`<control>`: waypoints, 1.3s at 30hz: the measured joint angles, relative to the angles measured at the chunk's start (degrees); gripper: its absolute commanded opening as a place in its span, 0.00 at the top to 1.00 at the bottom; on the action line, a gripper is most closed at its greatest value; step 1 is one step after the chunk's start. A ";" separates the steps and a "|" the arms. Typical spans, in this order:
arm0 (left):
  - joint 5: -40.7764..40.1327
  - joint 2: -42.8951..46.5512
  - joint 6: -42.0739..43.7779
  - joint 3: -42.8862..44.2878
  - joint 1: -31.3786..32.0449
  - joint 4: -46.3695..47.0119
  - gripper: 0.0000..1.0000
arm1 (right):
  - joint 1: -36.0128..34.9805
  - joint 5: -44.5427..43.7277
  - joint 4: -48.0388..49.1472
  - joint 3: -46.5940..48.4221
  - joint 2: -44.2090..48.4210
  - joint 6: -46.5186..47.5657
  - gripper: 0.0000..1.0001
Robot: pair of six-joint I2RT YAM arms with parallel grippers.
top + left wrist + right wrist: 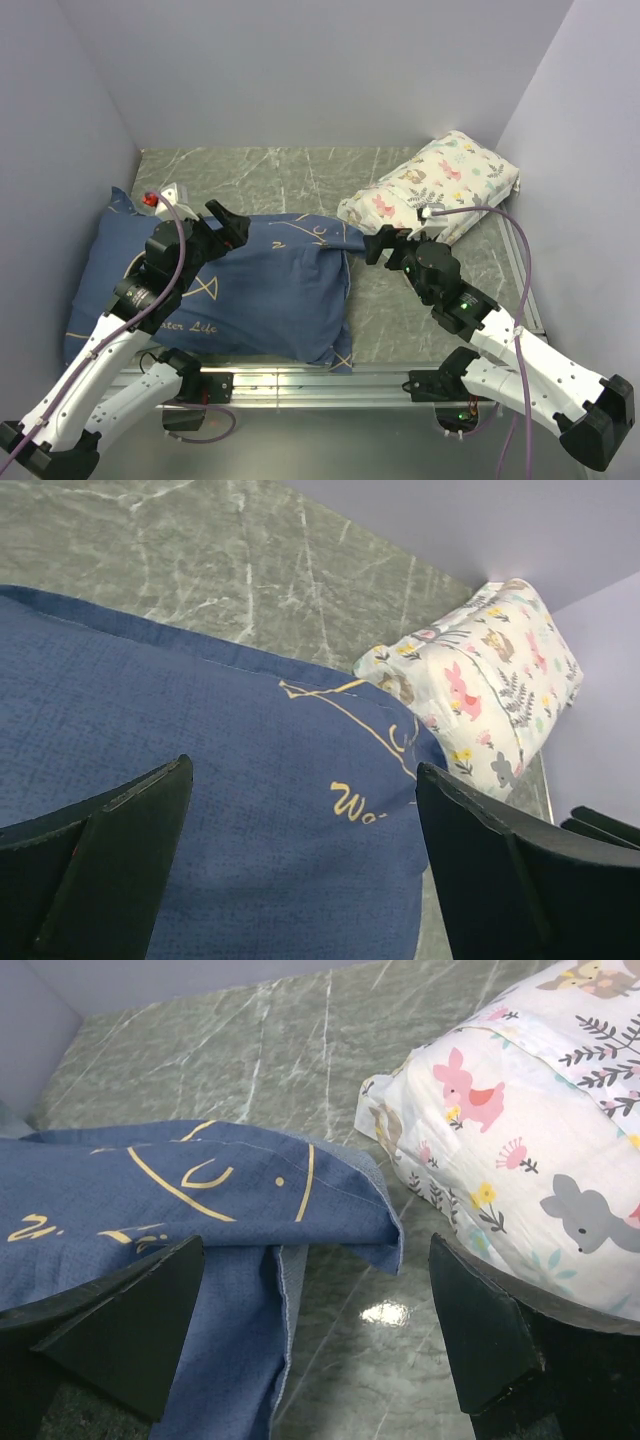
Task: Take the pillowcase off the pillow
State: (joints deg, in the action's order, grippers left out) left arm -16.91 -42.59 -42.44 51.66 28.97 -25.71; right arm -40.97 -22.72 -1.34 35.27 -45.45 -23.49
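Grey-green marbled table [300, 170], lavender walls on three sides. Navy pillowcase [270, 290] lies flat on the left half of the table and is limp, so it looks empty; the pillow is outside it and in plain view. Its long axis runs left-right across the table. The left end sits against the left wall and the right end points toward table centre. Gold lettering near the near-left corner reads upright from the arms' side. At the right end there is a stitched hem and a folded-over flap with a paler inner face, seen in the right wrist view; can't tell if that is the mouth. Left hand [228, 228] hovers over the far-middle part of the case, jaws spread wide, nothing between them, no contact visible. Right hand [380, 247] is also spread wide and empty, over bare table in the gap just off the case's right end. Printed pillow [430, 185] sits at far right, its long axis diagonal toward the far-right corner, with its near end just beside the case's right end and a strip of table between them.
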 measured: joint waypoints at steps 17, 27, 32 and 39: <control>-5.66 0.81 -1.16 5.42 0.00 -9.29 0.01 | -16.65 -1.40 -2.12 11.89 -8.37 10.99 0.00; -8.90 0.50 -1.33 11.82 0.00 -13.49 0.00 | -38.99 -10.86 0.00 24.28 -28.94 27.02 0.00; -8.98 -0.28 -1.27 12.98 0.00 -15.04 0.01 | -46.80 -13.27 2.69 27.12 -39.87 34.42 0.00; -8.96 -1.31 -0.68 14.27 0.00 -15.82 0.01 | -49.03 -14.36 5.22 27.43 -47.65 40.17 0.00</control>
State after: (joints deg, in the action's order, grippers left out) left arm -25.87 -43.90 -43.11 65.93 28.97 -41.54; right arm -90.00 -37.08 3.88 62.70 -93.10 16.69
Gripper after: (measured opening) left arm 0.994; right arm 0.997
